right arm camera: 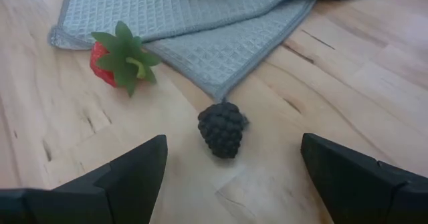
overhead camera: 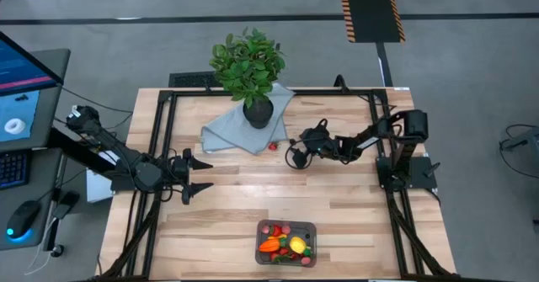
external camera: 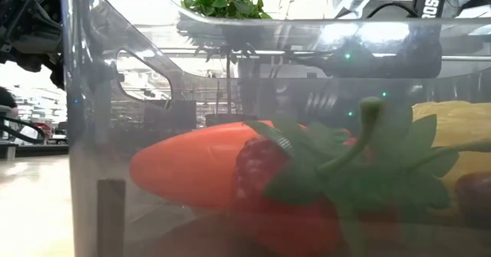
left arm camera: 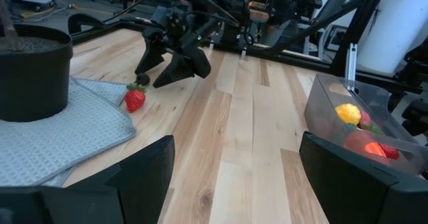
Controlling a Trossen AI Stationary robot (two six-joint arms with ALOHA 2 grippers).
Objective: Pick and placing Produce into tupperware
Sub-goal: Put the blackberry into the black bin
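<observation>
We see our right gripper low over the wooden table, fingers spread wide and holding nothing. A dark berry sits on the wood just past the gap between them, touching neither finger. It is slightly oblong, but we cannot tell which way it points. It touches the corner of the grey cloth. A red strawberry lies beside the cloth, its green leaves facing our gripper. Our left gripper waits well apart, fingers wide too. The tupperware sits at the table's near edge with fruit inside.
</observation>
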